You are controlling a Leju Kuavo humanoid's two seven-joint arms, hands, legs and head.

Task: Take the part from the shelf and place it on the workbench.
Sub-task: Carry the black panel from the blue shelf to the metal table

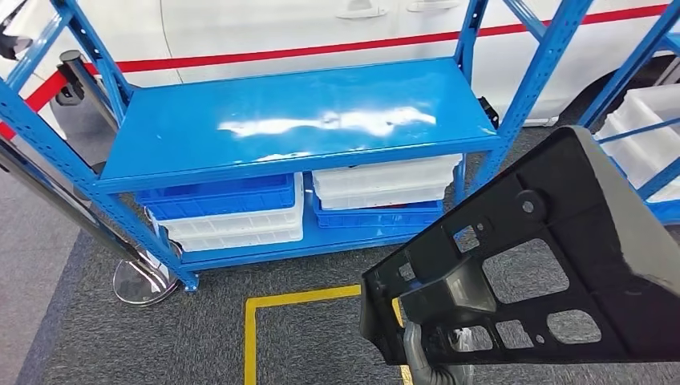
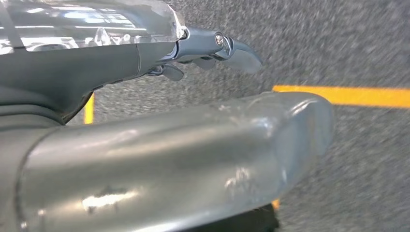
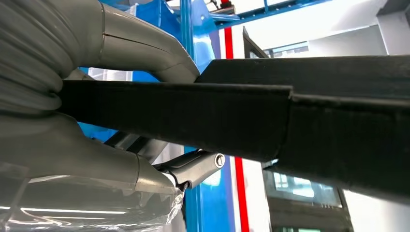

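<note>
Head view: the part [image 1: 553,257], a black plastic bracket with cut-out windows, is off the shelf and held in the air at about 4 o'clock in the frame. Its long axis runs from 7 o'clock to 1 o'clock, the narrow end low near the yellow floor line and the broad end high toward the right edge. The windowed face is turned toward the camera.

The right hand [image 1: 429,353] grips the narrow lower end from beneath; grey fingers show under the part's edge. In the right wrist view the right hand [image 3: 96,145] clamps the part [image 3: 270,121], with the thumb on one face and fingers [image 3: 198,166] on the other.

The left hand [image 2: 193,145] hangs over grey carpet [image 2: 367,193]. Its thumb and fingers are apart, with nothing between them.

Behind the part, at 11 to 12 o'clock, stands the blue shelf [image 1: 297,120]; its top board is bare and glossy. On the lower level lie blue trays [image 1: 220,196] and white trays [image 1: 385,180], stacked. At 3 o'clock a second blue rack [image 1: 641,64] with white bins [image 1: 645,136] stands just behind the part's broad end. A yellow floor line [image 1: 281,301] marks the carpet at 6 o'clock. A chrome post base [image 1: 143,281] sits at 8 o'clock beside the shelf leg. A white vehicle body with a red stripe [image 1: 321,50] lies behind the shelf.
</note>
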